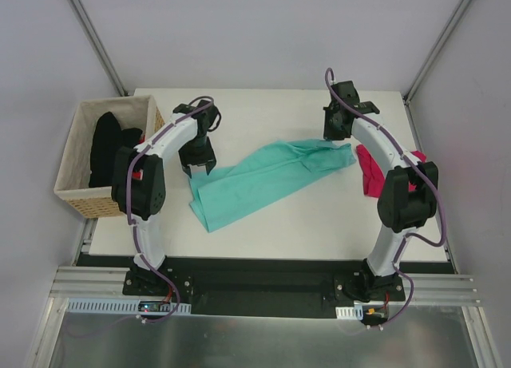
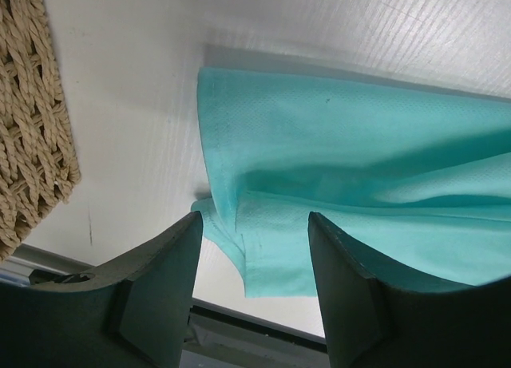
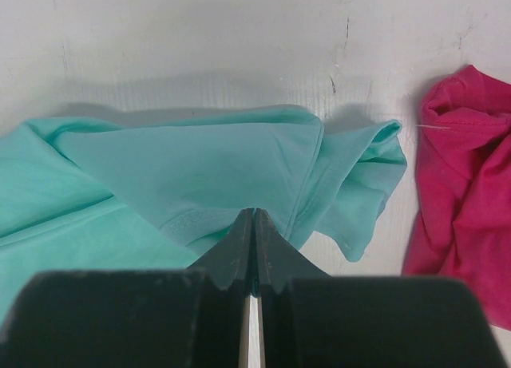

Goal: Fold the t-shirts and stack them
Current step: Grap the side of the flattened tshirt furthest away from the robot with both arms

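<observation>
Table [image 1: 319, 224]; overhead only, black t-shirts [image 1: 108, 148] in basket [image 1: 86, 202]

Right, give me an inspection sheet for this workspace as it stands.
Surface: white table, faint scuff marks in the wrist views.
Job's things: teal t-shirt stretched diagonally across the middle; magenta t-shirt bunched at the right, partly behind the right arm; black t-shirts piled in the basket.
Clutter: tan woven basket at the table's left side; nothing else seen.
Hands: left hand open over the teal shirt's left corner; right hand shut on its right end.
Cables: purple cables run along both arms, clear of the cloth.
Surroundings: white walls; metal rail by the arm bases.
</observation>
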Motion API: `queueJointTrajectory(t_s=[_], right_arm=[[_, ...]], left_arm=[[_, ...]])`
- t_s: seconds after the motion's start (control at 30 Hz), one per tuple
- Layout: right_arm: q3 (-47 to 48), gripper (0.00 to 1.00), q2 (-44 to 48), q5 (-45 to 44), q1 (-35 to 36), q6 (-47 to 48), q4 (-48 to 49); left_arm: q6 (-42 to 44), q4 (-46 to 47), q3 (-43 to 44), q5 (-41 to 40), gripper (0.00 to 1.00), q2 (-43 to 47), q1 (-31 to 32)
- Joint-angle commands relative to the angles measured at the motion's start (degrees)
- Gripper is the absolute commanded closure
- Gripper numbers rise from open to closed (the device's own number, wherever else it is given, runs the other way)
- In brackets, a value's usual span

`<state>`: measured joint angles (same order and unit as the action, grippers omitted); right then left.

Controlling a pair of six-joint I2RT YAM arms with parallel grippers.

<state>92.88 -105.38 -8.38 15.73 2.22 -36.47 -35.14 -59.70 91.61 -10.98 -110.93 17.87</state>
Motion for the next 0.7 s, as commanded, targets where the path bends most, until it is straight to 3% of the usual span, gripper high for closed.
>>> queueJointTrajectory(t_s=[0.0, 0.67], right_arm=[[2.39, 0.99, 0.62, -0.32, 0.27, 0.24, 0.26], [7.14, 0.99, -4.74, 2.32, -1.93, -0.9, -1.06]], left_arm=[[0.24, -0.33, 2.78, -0.88, 0.44, -3.32, -1.61], [0.42, 1.96, 1.46, -0.01, 0.45, -7.98, -7.06]])
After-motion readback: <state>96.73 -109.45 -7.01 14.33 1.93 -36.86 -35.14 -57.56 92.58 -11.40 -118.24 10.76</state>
